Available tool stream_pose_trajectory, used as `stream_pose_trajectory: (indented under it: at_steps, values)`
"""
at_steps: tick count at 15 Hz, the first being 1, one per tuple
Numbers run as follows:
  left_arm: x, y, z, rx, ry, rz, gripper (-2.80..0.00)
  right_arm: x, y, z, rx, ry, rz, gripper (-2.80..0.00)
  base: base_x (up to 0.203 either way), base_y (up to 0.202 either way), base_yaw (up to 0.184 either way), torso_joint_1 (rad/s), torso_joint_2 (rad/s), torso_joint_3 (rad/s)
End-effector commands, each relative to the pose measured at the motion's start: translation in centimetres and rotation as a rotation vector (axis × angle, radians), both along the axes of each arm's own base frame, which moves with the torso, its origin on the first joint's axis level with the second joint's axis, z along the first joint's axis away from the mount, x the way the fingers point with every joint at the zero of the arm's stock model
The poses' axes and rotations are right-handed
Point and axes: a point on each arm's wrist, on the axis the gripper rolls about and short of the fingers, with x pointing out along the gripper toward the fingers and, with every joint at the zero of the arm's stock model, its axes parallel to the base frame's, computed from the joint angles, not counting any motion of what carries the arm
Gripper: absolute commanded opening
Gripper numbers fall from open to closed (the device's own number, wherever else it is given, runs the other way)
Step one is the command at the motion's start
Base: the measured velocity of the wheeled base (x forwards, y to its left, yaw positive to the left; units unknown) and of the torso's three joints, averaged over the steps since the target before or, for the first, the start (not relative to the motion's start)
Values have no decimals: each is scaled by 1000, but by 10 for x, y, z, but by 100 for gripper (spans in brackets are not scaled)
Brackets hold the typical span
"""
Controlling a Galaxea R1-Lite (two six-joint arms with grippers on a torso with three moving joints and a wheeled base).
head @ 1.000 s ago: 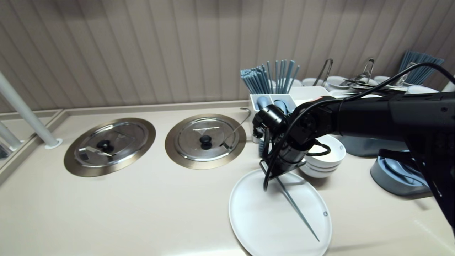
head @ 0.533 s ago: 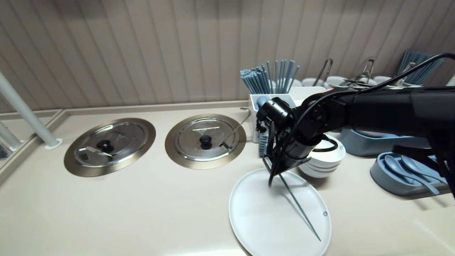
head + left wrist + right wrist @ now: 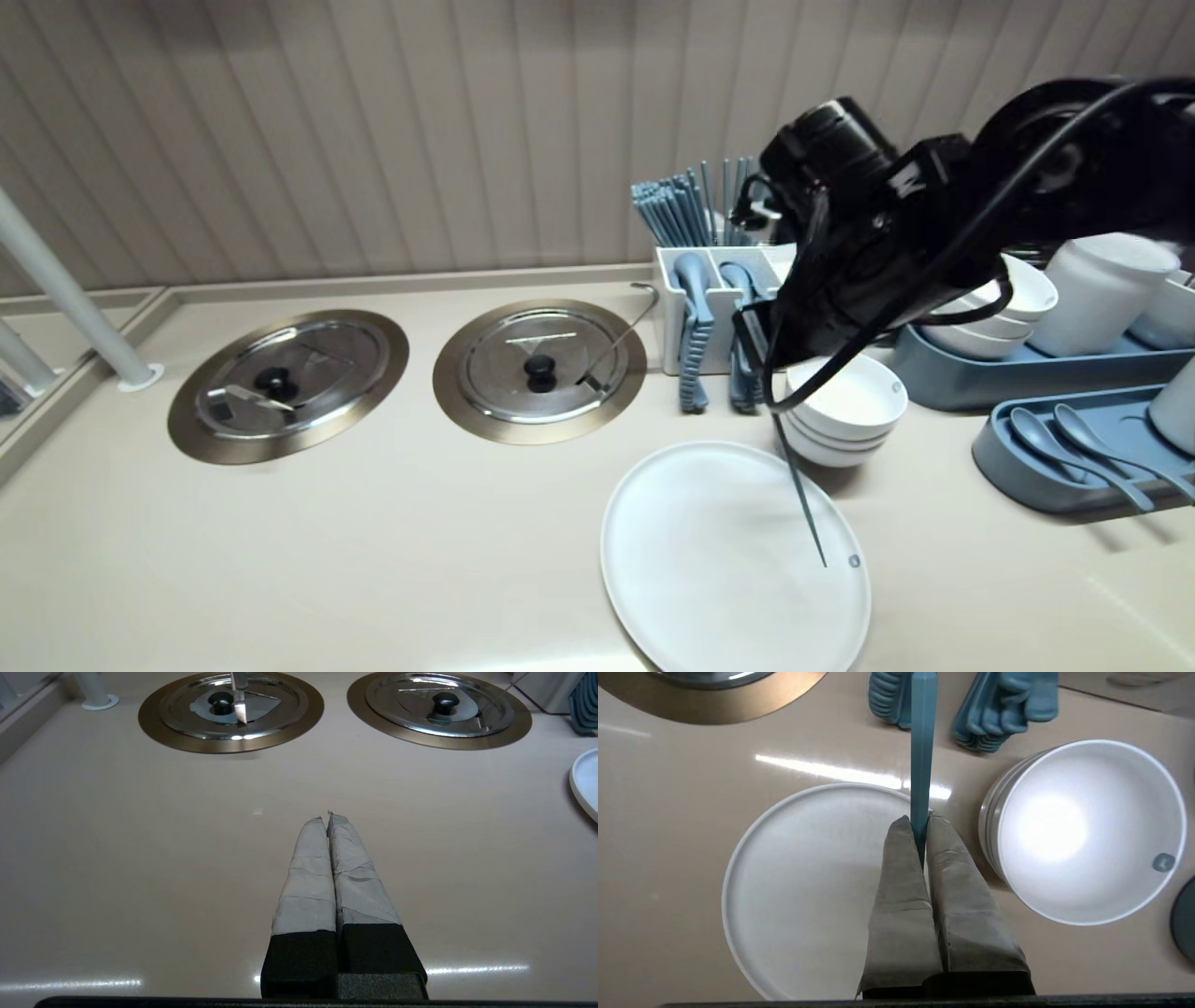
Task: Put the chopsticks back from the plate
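Note:
My right gripper is shut on the thicker part of a blue chopstick. It is raised over the far right part of a round white plate on the beige counter. In the head view the chopstick hangs steeply below the black right arm, its tip over the plate's right side; the arm hides the fingers there. A stack of white bowls stands just right of the chopstick. My left gripper is shut and empty, parked low over bare counter, with the plate's rim off to one side.
A white cutlery holder with several blue chopsticks and hanging blue spoons stands behind the plate. Two round steel lids sit in the counter at left. Blue trays with spoons, bowls and a white cup fill the right.
The right arm has risen from low over the plate's far edge. The chopstick, which slanted across the plate, now hangs steeply from the shut gripper.

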Motion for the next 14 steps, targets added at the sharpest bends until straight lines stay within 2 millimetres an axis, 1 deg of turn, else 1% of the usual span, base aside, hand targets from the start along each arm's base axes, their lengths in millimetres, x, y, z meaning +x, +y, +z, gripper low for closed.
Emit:
stream_pose_trajectory:
  at_steps: [1, 3, 4, 6, 8, 11, 14]
  values:
    - [1, 0, -2, 0, 7, -1, -280, -20, -17, 34, 55, -89, -10, -280, 0, 0, 0, 0, 0, 0]
    - [1, 0, -2, 0, 7, -1, -280, -31, -28, 57, 84, -173, -11, -280, 0, 0, 0, 0, 0, 0]
    - [1, 0, -2, 0, 7, -1, -280, -34, -30, 64, 98, -215, -11, -280, 0, 0, 0, 0, 0, 0]
    - [1, 0, -2, 0, 7, 0, -280, -32, -32, 73, 134, -292, -33, -280, 0, 0, 0, 0, 0, 0]
    - [1, 0, -2, 0, 7, 0, -280, -27, -42, 88, 194, -399, -75, -280, 0, 0, 0, 0, 0, 0]
    - [1, 0, -2, 0, 7, 0, -280, -12, -58, 102, 250, -550, -157, -280, 0, 0, 0, 0, 0, 0]
    - [1, 0, -2, 0, 7, -1, -280, 18, -64, 103, 300, -692, -218, -280, 0, 0, 0, 0, 0, 0]
